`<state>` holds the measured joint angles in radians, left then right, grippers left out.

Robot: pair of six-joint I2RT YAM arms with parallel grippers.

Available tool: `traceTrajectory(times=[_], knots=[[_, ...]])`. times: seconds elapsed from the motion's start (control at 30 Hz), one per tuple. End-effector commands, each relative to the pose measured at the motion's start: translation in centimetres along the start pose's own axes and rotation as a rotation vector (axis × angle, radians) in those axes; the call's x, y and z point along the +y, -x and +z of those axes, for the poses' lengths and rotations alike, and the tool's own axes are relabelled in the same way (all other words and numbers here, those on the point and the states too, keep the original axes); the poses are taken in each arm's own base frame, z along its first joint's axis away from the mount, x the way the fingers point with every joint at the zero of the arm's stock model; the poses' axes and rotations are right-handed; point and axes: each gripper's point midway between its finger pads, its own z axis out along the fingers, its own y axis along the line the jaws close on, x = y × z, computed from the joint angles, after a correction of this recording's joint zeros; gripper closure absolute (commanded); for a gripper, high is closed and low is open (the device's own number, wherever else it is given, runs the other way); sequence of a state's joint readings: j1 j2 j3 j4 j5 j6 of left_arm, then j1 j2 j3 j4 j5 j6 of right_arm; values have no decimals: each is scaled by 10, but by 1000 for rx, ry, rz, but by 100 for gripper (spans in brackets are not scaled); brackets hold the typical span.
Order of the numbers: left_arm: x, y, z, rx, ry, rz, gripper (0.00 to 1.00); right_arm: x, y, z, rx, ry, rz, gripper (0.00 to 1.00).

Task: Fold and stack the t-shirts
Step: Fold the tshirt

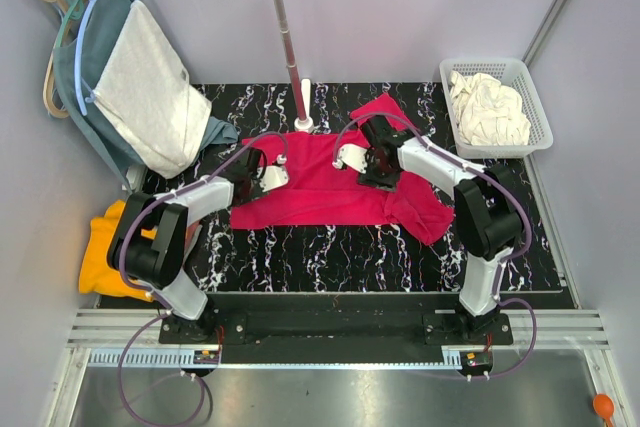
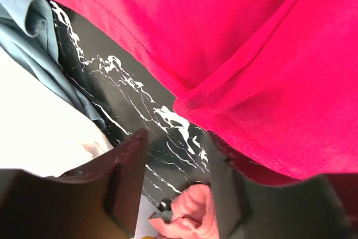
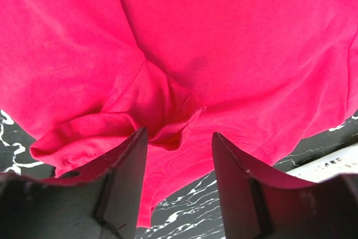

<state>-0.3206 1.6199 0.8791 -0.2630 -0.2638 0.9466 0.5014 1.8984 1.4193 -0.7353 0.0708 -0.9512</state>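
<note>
Top view: black marbled table (image 1: 330, 247), grey walls. Several shirts in view. The crimson shirt (image 1: 320, 192) lies spread flat under both grippers, with bare table along its near edge. The orange shirt (image 1: 100, 247) hangs off the table edge, outward of the left gripper (image 1: 272, 175). The cream shirt (image 1: 490, 112) sits in one basket (image 1: 537, 97) beyond the right gripper (image 1: 350, 157). Left wrist: fingers (image 2: 128, 166) spread, bare table between, crimson hem just ahead. Right wrist: fingers (image 3: 126, 172) spread, bunched crimson fold at the tips, nothing pinched.

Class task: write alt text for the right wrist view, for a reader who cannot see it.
A crimson-pink t-shirt fills nearly the whole frame, with a bunched fold at the tips of the right gripper, whose two dark jaws stand apart. The black white-veined table shows at the lower edges and between the jaws.
</note>
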Motion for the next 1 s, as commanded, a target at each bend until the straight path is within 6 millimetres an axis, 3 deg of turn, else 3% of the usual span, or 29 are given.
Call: traceTrajectory(times=[0.0,0.27,0.47,0.67,0.97], knots=[[19,5,-12,-38,85,-56,34,-12,9,-35,-86,-81,78,42],[19,2,-24,-50,97,-68,24,30,-12,-57,-118,-41,133,36],[20,3,-28,-62,101,-89,13,55,-18,-53,-129,17,161,23],[21,2,-30,-60,104,-86,9,63,-16,-39,-140,50,187,15],[14,-3,-26,-43,93,-70,9,64,-10,-23,-141,72,188,18]])
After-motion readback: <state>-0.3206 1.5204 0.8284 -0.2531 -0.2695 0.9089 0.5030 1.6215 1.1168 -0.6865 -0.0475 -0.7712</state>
